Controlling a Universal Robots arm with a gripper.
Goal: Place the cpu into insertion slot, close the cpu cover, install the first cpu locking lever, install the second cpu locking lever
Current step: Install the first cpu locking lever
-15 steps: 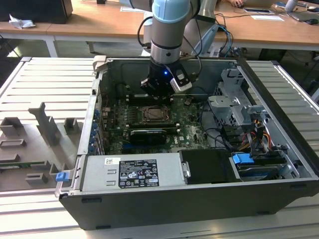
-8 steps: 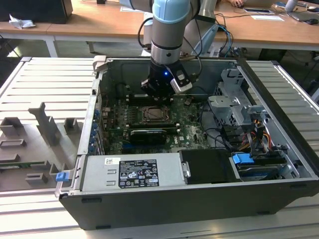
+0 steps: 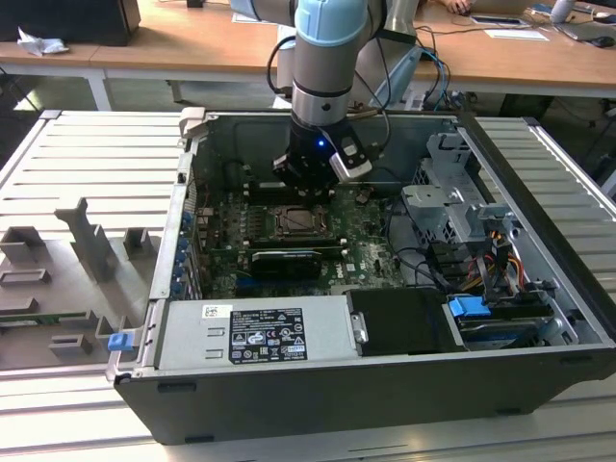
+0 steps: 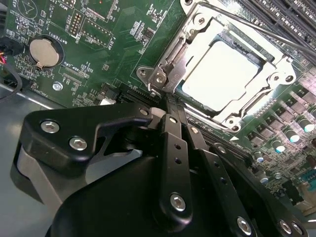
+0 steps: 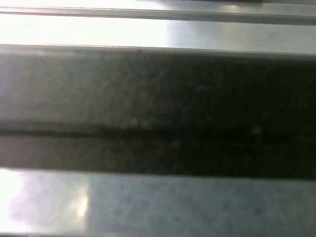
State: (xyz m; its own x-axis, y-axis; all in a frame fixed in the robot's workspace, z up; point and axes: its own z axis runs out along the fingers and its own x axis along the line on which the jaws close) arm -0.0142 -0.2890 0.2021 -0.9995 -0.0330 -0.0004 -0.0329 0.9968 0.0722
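In the second wrist view the cpu lies flat in the insertion slot, its pale face showing through the window of the cpu cover. The silvery cover lies down over the chip. A thin metal lever rod runs along the far side of the socket. My gripper is shut, its black fingers pressed together with nothing between them, the tips right at the cover's near edge. In the exterior view the gripper hangs just above the board, behind the insertion slot.
The open computer case surrounds the motherboard. A black graphics card lies in front of the socket, a power supply nearer still. A drive cage and cables crowd the exterior view's right. Memory slots and a coin battery flank the socket.
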